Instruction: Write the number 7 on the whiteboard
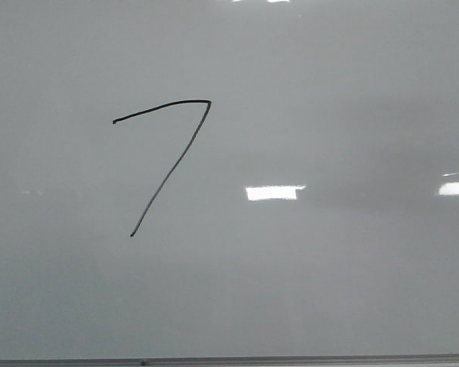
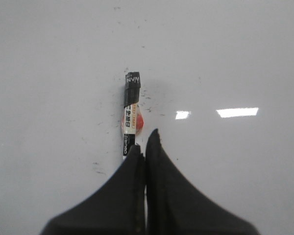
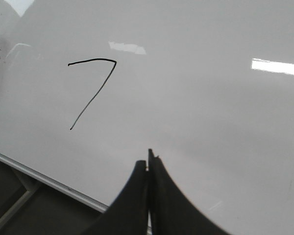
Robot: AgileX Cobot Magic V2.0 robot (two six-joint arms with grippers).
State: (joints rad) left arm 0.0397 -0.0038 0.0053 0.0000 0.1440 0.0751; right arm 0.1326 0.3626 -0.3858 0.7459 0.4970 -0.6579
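And there it is, the number 7 sitting finished on the whiteboard, left of centre in the front view, arched top stroke joining a long slanting downstroke with no gaps showing. The right hand is hanging off the board's lower edge, fingers pressed together and holding nothing, the figure well apart from it. The left hand is hovering with its fingers closed too, and the marker is lying flat on the surface just beyond its tips, seemingly released. The writing looks done, so all that seems left is pulling both arms clear.
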